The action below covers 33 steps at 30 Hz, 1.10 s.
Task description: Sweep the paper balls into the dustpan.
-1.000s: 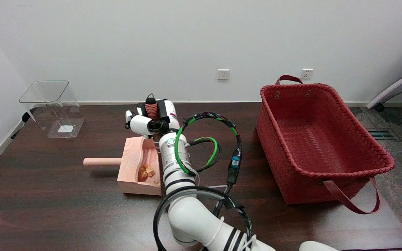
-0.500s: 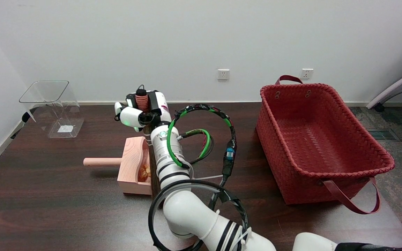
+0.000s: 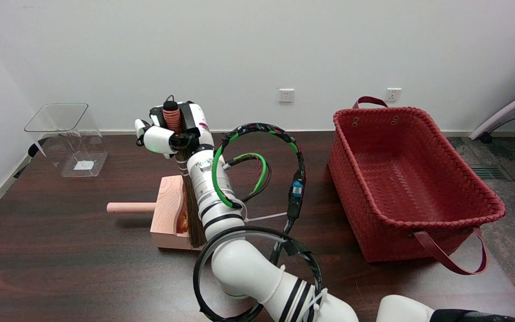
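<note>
The broom's bristles are hiding most of the crumpled orange paper balls lying inside the pale wooden dustpan on the dark counter. The right hand fingers are grasping a small brown bristle broom.

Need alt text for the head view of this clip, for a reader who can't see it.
A white robot arm's robot hand grips a small brown bristle broom upright, its bristles over a pale wooden dustpan holding orange paper balls on a dark wooden table. A red woven basket stands right, a clear plastic container far left.
</note>
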Motion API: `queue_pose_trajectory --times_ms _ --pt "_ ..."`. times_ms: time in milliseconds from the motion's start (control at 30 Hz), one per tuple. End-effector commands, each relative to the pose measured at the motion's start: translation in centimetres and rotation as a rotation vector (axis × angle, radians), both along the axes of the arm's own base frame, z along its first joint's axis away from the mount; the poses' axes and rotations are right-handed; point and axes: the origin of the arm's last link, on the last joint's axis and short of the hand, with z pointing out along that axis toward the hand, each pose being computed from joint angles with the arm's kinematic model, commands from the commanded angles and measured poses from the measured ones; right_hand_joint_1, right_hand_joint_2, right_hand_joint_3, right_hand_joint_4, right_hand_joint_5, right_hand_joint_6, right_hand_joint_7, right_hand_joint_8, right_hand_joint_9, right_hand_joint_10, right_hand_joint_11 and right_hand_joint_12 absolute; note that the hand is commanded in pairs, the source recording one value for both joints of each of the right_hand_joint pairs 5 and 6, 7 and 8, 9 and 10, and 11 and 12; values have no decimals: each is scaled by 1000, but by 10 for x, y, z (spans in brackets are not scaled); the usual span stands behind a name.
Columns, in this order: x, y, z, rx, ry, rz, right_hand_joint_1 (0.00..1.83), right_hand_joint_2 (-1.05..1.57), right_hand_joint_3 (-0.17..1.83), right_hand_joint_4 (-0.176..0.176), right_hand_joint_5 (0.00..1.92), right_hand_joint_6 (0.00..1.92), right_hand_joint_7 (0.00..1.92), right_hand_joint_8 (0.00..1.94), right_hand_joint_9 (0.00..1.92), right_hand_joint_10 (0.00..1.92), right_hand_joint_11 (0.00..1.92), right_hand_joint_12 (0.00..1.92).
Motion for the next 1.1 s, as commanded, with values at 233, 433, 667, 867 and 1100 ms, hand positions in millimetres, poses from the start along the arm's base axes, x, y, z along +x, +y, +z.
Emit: queue_pose_trajectory --times_ms 233,433,667,867,1100 --pt "37 19 2 40 215 139 1344 1027 674 0 1920 1920 1920 1920 1920 1920 1920 1920" --pt "7 14 -6 164 -14 1 1346 1017 684 0 1920 1920 1920 1920 1920 1920 1920 1920" --pt "5 14 -17 212 -86 -40 1348 1017 676 0 1920 1920 1920 1920 1920 1920 1920 1920" --pt "-5 7 -21 243 -120 -85 1349 1013 671 0 1920 1920 1920 1920 1920 1920 1920 1920" --pt "-6 1 -27 247 -19 -73 1337 1041 644 0 1920 1920 1920 1920 1920 1920 1920 1920"
